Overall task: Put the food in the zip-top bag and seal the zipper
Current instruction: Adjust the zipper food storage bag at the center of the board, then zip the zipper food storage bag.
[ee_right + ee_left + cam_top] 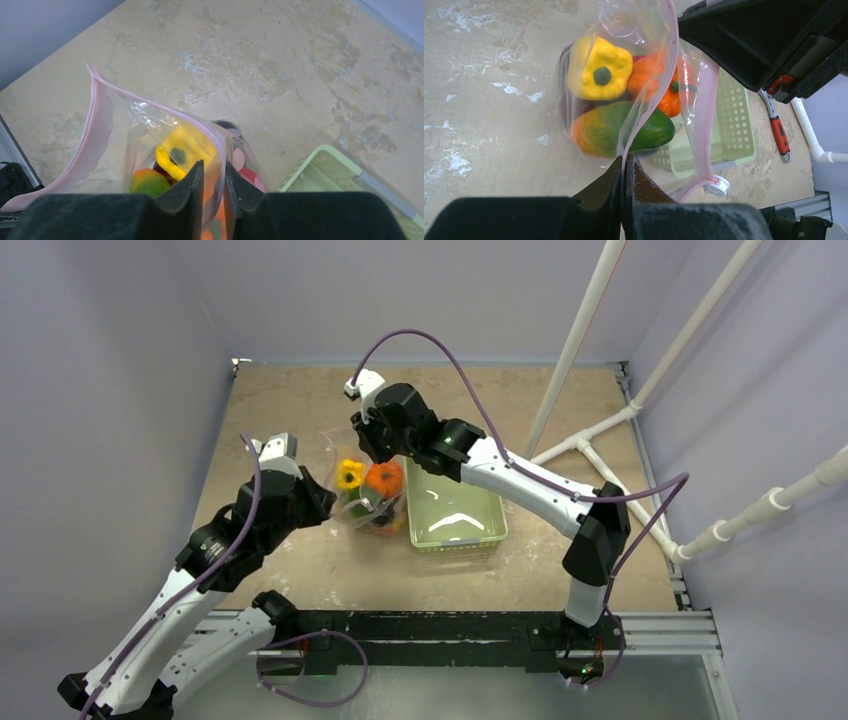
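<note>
Overhead, tan table [300,580] bare toward the far wall and left edge, pale green basket [455,535] just right of the zip-top bag [365,502]. Plain from the left wrist: food [596,132] inside the bag, yellow pepper [599,67], orange pumpkin [659,85], green piece [649,130], and left gripper [625,170] clenched on the zipper [706,110]. From the right wrist, right gripper [215,180] slightly parted astride the bag's pink rim

The bag [624,30] is clear, wrinkled plastic film; the food [599,70] looks smooth and glossy. The basket [734,125] is perforated plastic. The counter [280,60] is matt and blotchy.
</note>
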